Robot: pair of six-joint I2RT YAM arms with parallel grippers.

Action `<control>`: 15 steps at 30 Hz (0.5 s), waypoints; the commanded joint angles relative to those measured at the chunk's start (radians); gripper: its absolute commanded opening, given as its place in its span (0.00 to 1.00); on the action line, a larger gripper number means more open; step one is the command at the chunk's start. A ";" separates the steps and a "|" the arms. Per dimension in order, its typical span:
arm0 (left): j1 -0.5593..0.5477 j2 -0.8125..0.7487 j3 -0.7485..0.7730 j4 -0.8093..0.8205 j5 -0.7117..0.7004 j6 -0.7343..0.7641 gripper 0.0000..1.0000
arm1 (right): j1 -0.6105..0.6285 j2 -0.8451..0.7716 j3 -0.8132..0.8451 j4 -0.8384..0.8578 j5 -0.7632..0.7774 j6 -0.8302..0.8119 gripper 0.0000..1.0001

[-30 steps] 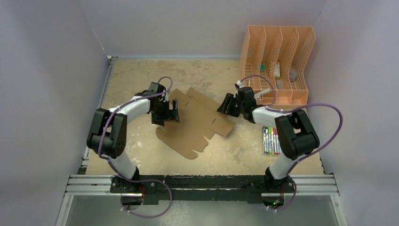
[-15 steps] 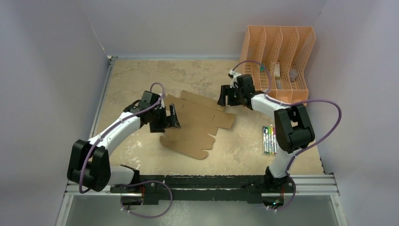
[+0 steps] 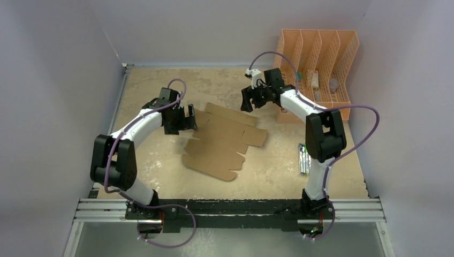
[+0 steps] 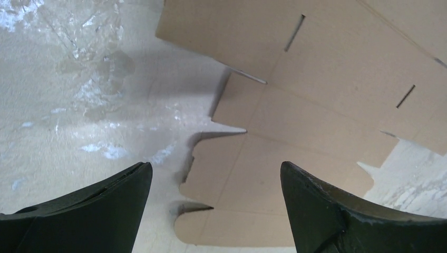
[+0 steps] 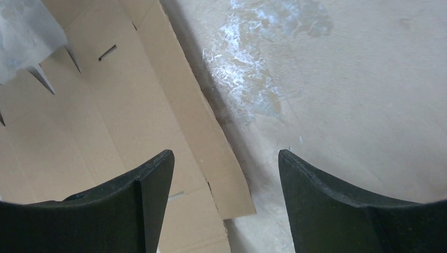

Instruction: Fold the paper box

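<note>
My left pincer (image 3: 190, 116), at ten o'clock of the paper box (image 3: 222, 144), and right pincer (image 3: 247, 100), at one o'clock, both gape empty — nudging one flap alone may skid the flat sheet.

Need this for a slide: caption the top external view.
Left gripper and right gripper, both open, hover at opposite sides of the flat, unfolded paper box on the table.

File rack (image 3: 342, 59) to the right of right jaws
</note>
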State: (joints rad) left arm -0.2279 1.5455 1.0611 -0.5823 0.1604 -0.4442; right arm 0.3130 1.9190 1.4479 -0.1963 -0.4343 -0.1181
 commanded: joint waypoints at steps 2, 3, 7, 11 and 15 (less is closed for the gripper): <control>0.037 0.083 0.050 0.072 0.046 0.039 0.91 | 0.003 0.087 0.102 -0.069 -0.127 -0.066 0.75; 0.042 0.097 0.051 0.076 0.055 0.039 0.91 | 0.005 0.106 0.117 -0.072 -0.138 -0.070 0.75; 0.048 0.132 0.052 0.084 0.072 0.039 0.91 | 0.011 0.189 0.196 -0.113 -0.164 -0.102 0.72; 0.048 0.142 0.037 0.096 0.096 0.035 0.91 | 0.012 0.249 0.251 -0.140 -0.213 -0.127 0.70; 0.047 0.155 -0.011 0.161 0.187 -0.016 0.90 | 0.026 0.296 0.299 -0.178 -0.266 -0.150 0.66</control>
State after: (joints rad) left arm -0.1852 1.6905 1.0698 -0.5144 0.2447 -0.4282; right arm 0.3222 2.2036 1.6752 -0.3233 -0.6041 -0.2222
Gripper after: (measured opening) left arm 0.906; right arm 0.677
